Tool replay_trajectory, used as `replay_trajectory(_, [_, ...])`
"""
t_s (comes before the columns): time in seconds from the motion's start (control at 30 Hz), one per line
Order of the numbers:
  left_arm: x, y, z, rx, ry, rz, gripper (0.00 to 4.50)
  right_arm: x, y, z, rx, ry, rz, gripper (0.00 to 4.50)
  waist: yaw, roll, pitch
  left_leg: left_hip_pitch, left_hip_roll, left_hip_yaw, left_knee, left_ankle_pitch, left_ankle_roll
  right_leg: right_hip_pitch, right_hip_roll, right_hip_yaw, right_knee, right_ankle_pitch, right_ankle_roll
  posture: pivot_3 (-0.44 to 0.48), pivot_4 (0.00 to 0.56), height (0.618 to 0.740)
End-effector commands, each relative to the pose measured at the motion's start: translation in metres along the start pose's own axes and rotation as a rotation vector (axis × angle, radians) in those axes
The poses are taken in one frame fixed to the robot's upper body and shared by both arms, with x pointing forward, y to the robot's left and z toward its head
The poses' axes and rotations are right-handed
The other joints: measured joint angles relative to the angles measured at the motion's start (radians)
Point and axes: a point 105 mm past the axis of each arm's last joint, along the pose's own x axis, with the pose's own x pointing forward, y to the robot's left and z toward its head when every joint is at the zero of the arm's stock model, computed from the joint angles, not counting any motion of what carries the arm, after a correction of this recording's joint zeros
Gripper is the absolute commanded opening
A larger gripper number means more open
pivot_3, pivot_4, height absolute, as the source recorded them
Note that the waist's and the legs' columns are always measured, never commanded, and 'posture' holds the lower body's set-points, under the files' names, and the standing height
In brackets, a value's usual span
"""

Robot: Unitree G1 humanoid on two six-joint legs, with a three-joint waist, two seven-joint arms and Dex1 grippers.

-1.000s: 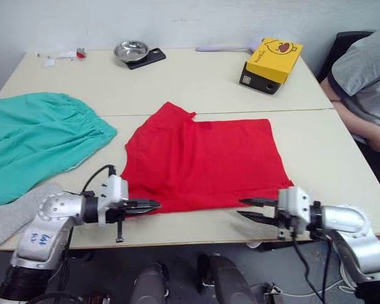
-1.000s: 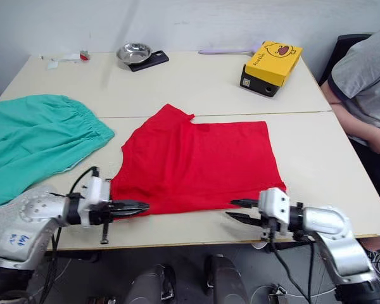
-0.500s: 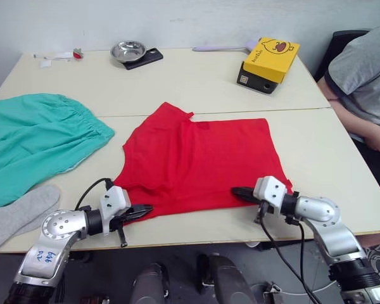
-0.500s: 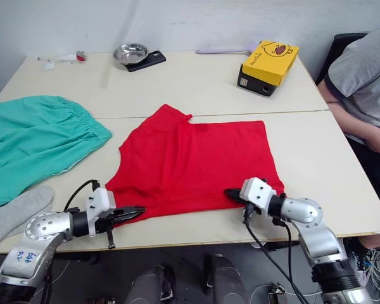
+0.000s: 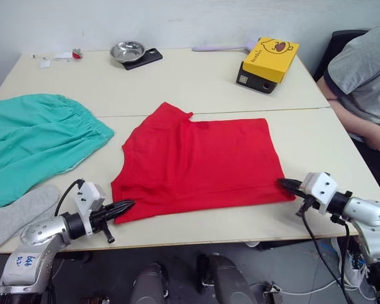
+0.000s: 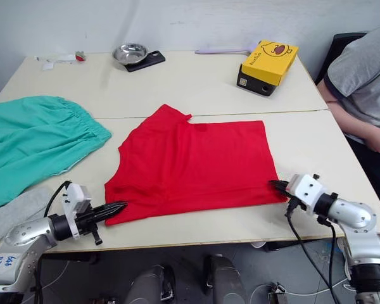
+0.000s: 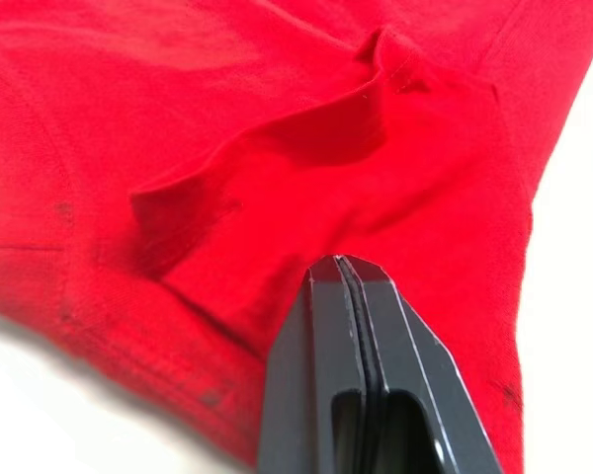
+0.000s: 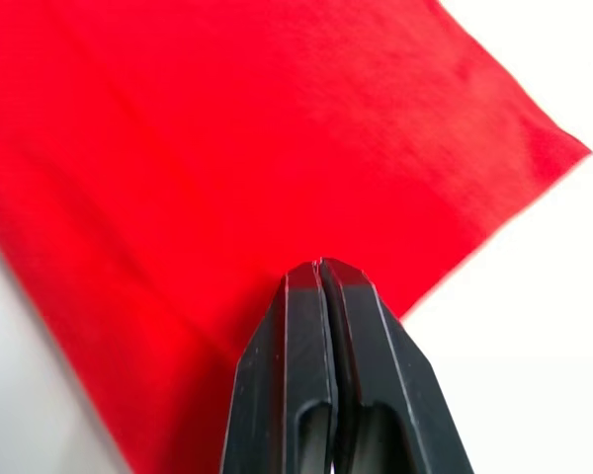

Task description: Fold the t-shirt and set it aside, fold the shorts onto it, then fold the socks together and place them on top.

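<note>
The table (image 5: 196, 82) spans most of the frame, and the shorts (image 5: 31, 142) sprawl over its left edge. The t-shirt (image 5: 199, 161) lies flat at centre, already folded once by the look of it, its lower hem close to the table's near edge. One of the socks (image 5: 19, 212) sits at lower left.

At the bottom corners, the left gripper (image 5: 125, 205) and right gripper (image 5: 284, 183) each point inward at a hem corner, fingers pressed together with the tips resting on top of the cloth (no fabric visibly between them).

The risk, I judge: pulling now would drag nothing, or only the top layer, since the left corner is rumpled into a raised flap and a pinch there could catch one ply and skew the fold.

Room is good above the shirt; the yellow box (image 5: 270, 63) and metal bowl (image 5: 128, 49) stand well apart at the top, and a person's arm (image 5: 361, 95) occupies the right edge.
</note>
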Motion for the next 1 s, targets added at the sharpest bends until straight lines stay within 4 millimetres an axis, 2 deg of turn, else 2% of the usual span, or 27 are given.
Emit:
replay_trajectory(0.03, [-0.001, -0.017, 0.025, 0.045, -0.05, -0.144, 0.0, 0.0, 0.002, 0.045, 0.009, -0.201, 0.034, 0.04, -0.001, 0.0, 0.0, 0.0, 0.0, 0.0, 0.0, 0.0, 0.0, 0.0, 0.0, 0.0, 0.0, 0.0, 0.0, 0.0, 0.15, 0.74])
replay_trajectory(0.1, [0.007, -0.021, 0.033, 0.078, -0.058, -0.183, 0.0, 0.005, 0.015, 0.059, 0.03, -0.257, 0.098, 0.04, 0.001, 0.0, 0.0, 0.0, 0.0, 0.0, 0.0, 0.0, 0.0, 0.0, 0.0, 0.0, 0.0, 0.0, 0.0, 0.0, 0.15, 0.74])
replay_trajectory(0.2, [0.032, -0.025, 0.041, 0.13, -0.09, -0.219, 0.0, 0.018, 0.041, 0.072, 0.052, -0.291, 0.207, 0.04, 0.007, 0.0, 0.0, 0.0, 0.0, -0.001, 0.0, 0.0, 0.0, 0.0, 0.0, 0.0, 0.0, 0.0, 0.0, 0.0, 0.15, 0.74])
replay_trajectory(0.33, [0.063, -0.025, 0.03, 0.189, -0.037, -0.23, 0.0, 0.034, 0.066, 0.071, 0.054, -0.277, 0.284, 0.04, 0.006, 0.0, 0.0, 0.0, -0.001, 0.0, 0.001, 0.0, 0.0, 0.002, -0.001, 0.0, -0.001, 0.001, 0.002, 0.0, 0.15, 0.74])
replay_trajectory(0.4, [0.076, -0.016, 0.026, 0.214, -0.023, -0.178, 0.0, 0.046, 0.082, 0.064, 0.037, -0.256, 0.331, 0.04, 0.002, 0.0, 0.0, 0.0, -0.001, 0.0, 0.0, 0.0, 0.0, 0.002, -0.001, 0.0, -0.002, 0.001, 0.002, 0.0, 0.15, 0.74])
replay_trajectory(0.47, [0.081, -0.009, 0.024, 0.226, -0.017, -0.135, 0.0, 0.053, 0.09, 0.057, 0.041, -0.231, 0.349, 0.04, -0.001, -0.001, 0.0, 0.0, -0.001, 0.0, 0.001, 0.0, 0.0, 0.001, 0.0, 0.0, -0.002, 0.001, 0.002, 0.0, 0.15, 0.74])
replay_trajectory(0.63, [0.078, 0.01, 0.022, 0.248, 0.012, -0.02, 0.0, 0.05, 0.073, 0.036, 0.057, -0.161, 0.259, 0.04, 0.004, -0.001, -0.001, 0.0, 0.0, 0.0, 0.0, 0.001, -0.001, 0.0, 0.0, 0.0, -0.001, 0.001, 0.001, 0.0, 0.15, 0.74])
replay_trajectory(0.8, [0.061, 0.024, 0.022, 0.248, 0.024, 0.079, 0.0, 0.026, 0.052, 0.012, 0.066, -0.073, 0.192, 0.04, 0.004, -0.001, -0.001, 0.0, -0.001, 0.0, 0.001, 0.0, 0.0, 0.001, -0.001, 0.0, -0.001, 0.001, 0.001, 0.0, 0.15, 0.74])
replay_trajectory(1.0, [0.026, 0.032, 0.02, 0.26, 0.052, 0.149, 0.0, -0.007, 0.021, -0.01, 0.051, 0.012, 0.084, 0.04, 0.001, -0.001, -0.001, 0.001, 0.0, 0.0, 0.0, 0.0, 0.0, 0.001, -0.001, 0.0, -0.001, 0.001, 0.001, 0.0, 0.15, 0.74])
